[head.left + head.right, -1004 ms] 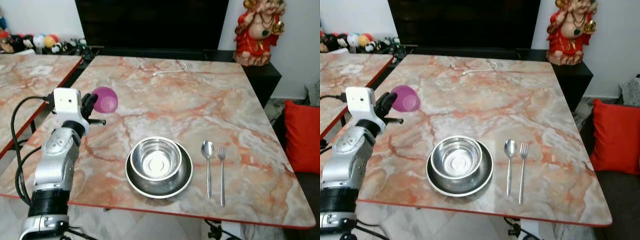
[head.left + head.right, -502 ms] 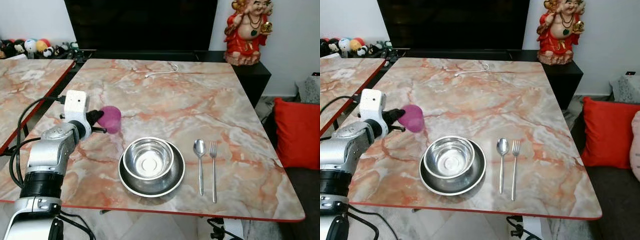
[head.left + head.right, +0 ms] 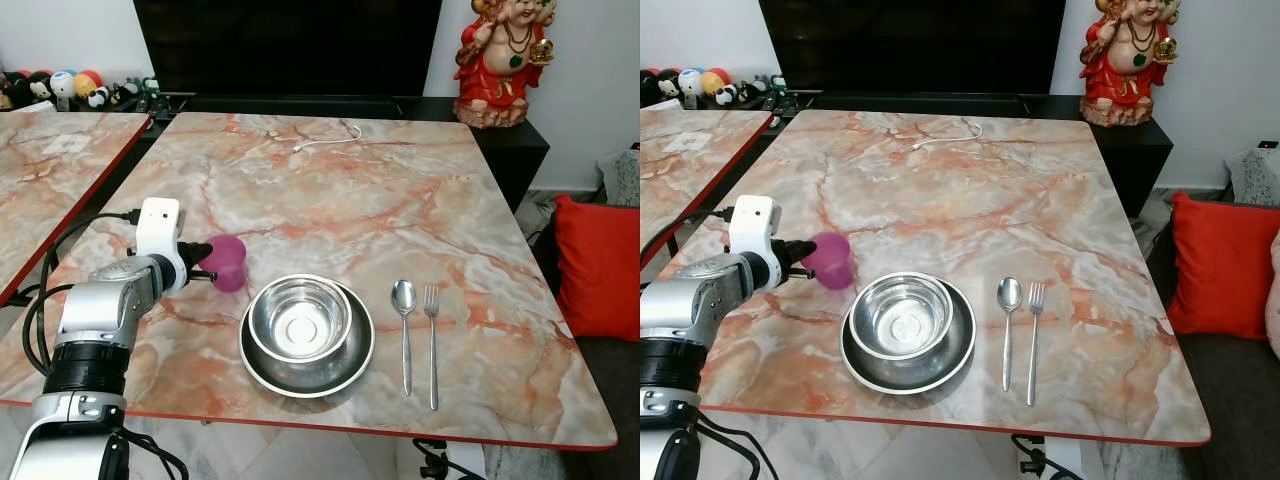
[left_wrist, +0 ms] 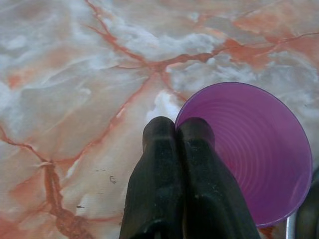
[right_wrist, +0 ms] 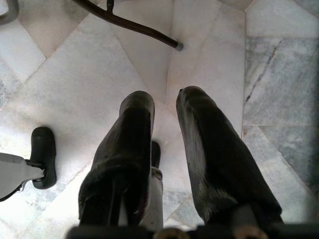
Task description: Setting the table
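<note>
Marble-topped table (image 3: 380,200), dark television (image 3: 290,45), red figurine (image 3: 500,60), red cushion (image 3: 598,265)

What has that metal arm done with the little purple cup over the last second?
The left pincer, shut on the purple cup's rim, has carried it down from above the marble table and closer to the steel bowl and plate. It hasn't let go. The bowl, plate, spoon, fork and white cable lie as before; the right pincer hangs open over the floor.
</note>
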`<state>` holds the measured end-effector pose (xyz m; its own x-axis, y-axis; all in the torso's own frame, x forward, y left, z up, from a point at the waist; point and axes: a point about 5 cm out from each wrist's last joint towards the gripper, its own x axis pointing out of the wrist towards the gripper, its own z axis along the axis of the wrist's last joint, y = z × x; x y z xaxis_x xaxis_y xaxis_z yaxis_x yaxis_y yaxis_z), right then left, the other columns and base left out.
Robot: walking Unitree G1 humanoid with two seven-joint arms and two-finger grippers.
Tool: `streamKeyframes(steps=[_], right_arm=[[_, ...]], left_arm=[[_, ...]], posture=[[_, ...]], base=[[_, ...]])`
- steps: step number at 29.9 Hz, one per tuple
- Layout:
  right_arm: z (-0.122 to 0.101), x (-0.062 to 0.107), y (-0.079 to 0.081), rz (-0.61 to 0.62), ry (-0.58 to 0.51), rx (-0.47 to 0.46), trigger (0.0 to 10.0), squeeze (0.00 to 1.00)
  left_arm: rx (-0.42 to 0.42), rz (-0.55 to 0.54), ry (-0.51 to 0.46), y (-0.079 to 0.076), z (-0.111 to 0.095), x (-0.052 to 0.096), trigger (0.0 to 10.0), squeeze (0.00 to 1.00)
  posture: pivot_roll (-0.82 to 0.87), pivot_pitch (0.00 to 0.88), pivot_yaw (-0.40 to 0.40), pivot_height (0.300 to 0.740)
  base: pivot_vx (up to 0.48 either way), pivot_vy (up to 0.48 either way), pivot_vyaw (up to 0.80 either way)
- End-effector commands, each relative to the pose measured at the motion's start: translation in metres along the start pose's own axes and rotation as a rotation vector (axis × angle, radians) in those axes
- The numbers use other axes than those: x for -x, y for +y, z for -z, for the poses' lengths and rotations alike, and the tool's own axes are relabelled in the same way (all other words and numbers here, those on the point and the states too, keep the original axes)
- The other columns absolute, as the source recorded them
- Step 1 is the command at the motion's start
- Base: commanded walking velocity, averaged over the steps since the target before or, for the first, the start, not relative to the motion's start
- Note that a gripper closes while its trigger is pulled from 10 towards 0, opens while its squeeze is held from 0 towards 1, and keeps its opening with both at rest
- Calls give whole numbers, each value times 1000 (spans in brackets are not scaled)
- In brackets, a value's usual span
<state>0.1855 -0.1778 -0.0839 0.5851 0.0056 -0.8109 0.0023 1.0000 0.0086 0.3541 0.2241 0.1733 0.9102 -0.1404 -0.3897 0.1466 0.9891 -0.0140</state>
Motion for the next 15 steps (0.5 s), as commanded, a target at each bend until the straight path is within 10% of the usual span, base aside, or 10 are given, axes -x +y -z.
streamKeyframes(steps=[1,15], right_arm=[[-1,0,1,-2,3,0,10000,0],[2,0,0,-2,15,7,10000,0]], left_arm=[[17,22,-13,-4,-9,-1,10000,0],[42,18,-6,-8,-6,0,10000,47]], posture=[[41,0,4,740],[29,0,11,740]], base=[[0,0,0],[0,0,0]])
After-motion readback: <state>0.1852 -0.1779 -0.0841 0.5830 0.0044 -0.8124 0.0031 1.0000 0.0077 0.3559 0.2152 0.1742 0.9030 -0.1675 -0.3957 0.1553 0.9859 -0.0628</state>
